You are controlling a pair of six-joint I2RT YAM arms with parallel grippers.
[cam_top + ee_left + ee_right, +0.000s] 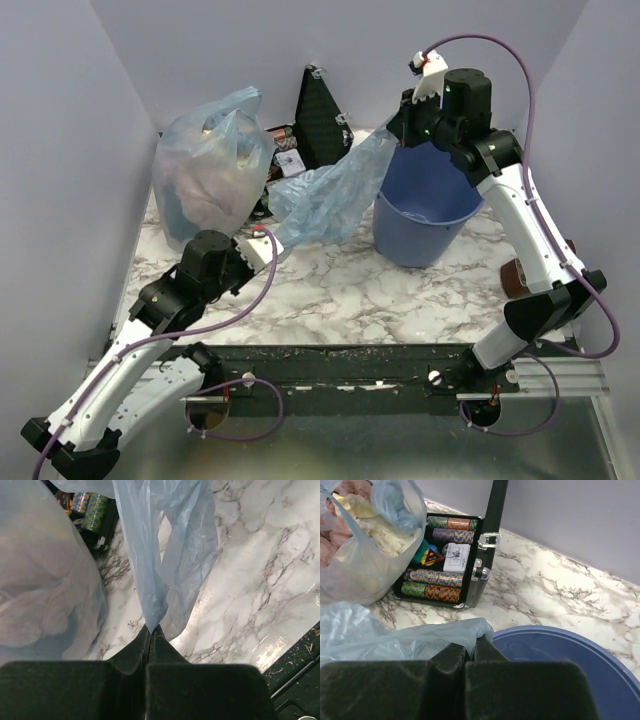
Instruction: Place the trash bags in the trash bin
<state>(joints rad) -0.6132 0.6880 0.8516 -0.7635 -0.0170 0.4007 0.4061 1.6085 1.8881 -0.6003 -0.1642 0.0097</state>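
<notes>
Firstly, the bench [340, 290]: white marble-patterned top with grey veining, carrying every item below, walled in pale lilac on three sides.

Item 2, stuffed bag [205, 180]: bulging clear plastic, untied handles up, standing at the rear left of the bench; pale and pinkish contents showed through the film.

Item 3, trash bin [425, 225]: round tapered solid blue bucket, upright at the right of the bench, mouth open upward.

Item 4, trash bag [325, 195]: limp translucent light-blue film, crinkled, strung in the air between the two end effectors. It hung between the stuffed bag and the trash bin, its upper right end just beside the bin's far-left rim and its lower left end well above the bench. It was outside the bin.

Item 5, black case [447, 565]: lid raised upright, rows of striped chips in the tray, set at the rear of the bench behind the trash bag.

Item 6, right end effector [472, 647]: raised over the bin's rear-left rim, fingers pinched tight on the bag's upper end.

Item 7, left end effector [151, 630]: lower than the right one, in front of the stuffed bag, fingers clamped together on the bag's lower end.
</notes>
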